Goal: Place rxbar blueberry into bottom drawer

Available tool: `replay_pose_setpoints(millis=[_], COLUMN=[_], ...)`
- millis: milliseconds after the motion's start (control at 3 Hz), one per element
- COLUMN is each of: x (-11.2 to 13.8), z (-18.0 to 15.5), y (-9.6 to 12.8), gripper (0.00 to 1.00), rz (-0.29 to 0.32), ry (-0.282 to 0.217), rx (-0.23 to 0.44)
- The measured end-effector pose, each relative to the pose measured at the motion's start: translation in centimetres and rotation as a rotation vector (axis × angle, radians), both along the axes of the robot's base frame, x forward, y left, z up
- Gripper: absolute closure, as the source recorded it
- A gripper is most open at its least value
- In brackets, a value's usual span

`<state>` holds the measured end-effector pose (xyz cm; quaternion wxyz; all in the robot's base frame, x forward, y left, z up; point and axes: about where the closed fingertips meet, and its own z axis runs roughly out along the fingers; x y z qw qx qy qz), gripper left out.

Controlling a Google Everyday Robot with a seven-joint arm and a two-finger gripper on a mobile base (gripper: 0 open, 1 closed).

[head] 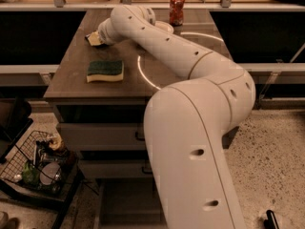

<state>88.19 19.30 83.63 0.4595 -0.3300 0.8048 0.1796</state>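
My gripper (94, 38) is low over the far left part of the wooden countertop (71, 75), at the end of the white arm (171, 51) that reaches across it. The rxbar blueberry does not show; the gripper's end covers the spot beneath it. A green-and-yellow sponge (105, 70) lies on the counter nearer to me, apart from the gripper. Below the counter, the bottom drawer (125, 202) stands pulled out as a shallow grey tray, partly hidden behind my arm's base.
A red can (177, 7) stands at the back of the counter beside a white bowl (164, 26). Two upper drawers (100, 136) are shut. A wire basket (38, 163) with odds and ends sits on the floor at the left.
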Motion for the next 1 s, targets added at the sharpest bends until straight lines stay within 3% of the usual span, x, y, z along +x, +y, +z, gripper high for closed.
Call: replay_pose_setpoints(millis=[1000], x=[-0.05], z=[0.47], y=[-0.12], gripper=[1.0], rz=[-0.003], ry=[-0.005], rx=[-0.005])
